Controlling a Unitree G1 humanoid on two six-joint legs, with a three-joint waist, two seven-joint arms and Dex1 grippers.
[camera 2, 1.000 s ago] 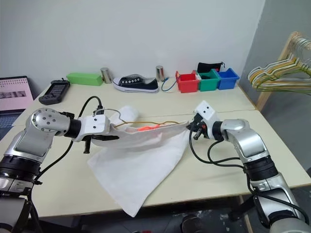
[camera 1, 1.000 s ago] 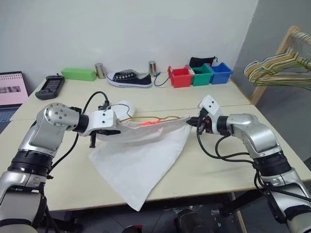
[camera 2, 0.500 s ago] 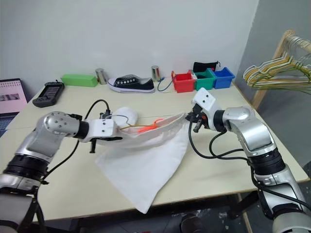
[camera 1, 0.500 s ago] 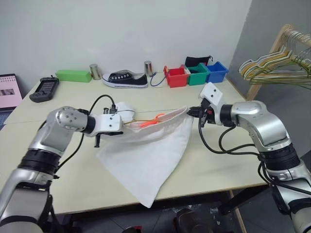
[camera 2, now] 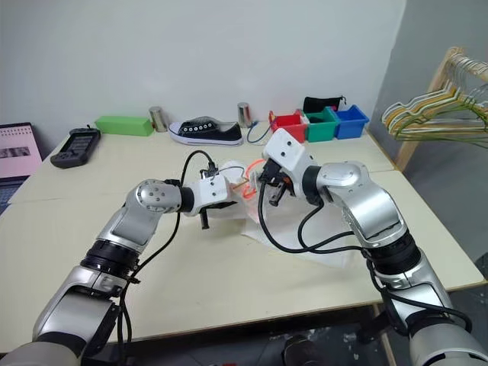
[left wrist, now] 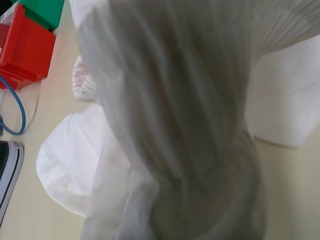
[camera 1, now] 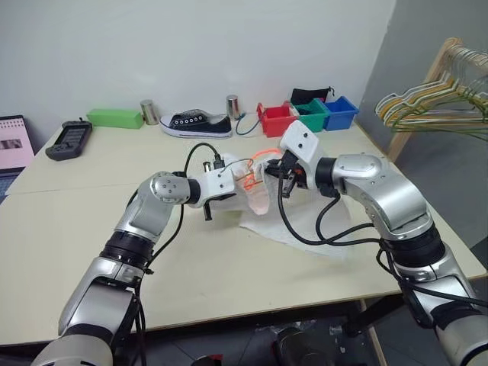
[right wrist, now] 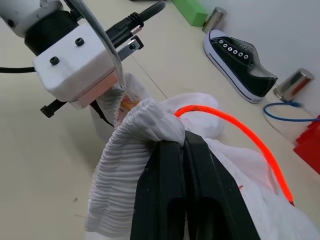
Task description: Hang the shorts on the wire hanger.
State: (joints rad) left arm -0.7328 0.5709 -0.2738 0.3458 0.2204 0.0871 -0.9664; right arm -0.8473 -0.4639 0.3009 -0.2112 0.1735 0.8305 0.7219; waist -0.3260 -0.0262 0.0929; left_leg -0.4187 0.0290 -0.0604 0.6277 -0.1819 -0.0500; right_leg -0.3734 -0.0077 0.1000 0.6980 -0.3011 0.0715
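Note:
The white shorts (camera 1: 301, 221) are bunched between my two grippers above the table's middle, and the rest of the cloth lies on the table toward the right. My right gripper (right wrist: 172, 142) is shut on the gathered waistband (right wrist: 145, 125). My left gripper (camera 1: 229, 185) sits close against the bunch from the left, shut on the cloth, which drapes over the left wrist view (left wrist: 175, 110). A neon orange-red cord (right wrist: 235, 130) loops out of the waistband. The wire hanger (right wrist: 149, 79) shows as a thin wire beside the left gripper, mostly hidden in the cloth.
Along the table's back stand a black sneaker (camera 1: 196, 123), two metal cans (camera 1: 148, 111), a green box (camera 1: 114, 117) and red, green and blue bins (camera 1: 276, 120). A black handset (camera 1: 69, 139) lies at the left. A rack with striped hangers (camera 1: 427, 103) stands at the right.
Both grippers have come together at the middle. The waistband, stretched wide between them before, is now bunched, and the hanging cloth has dropped onto the table.

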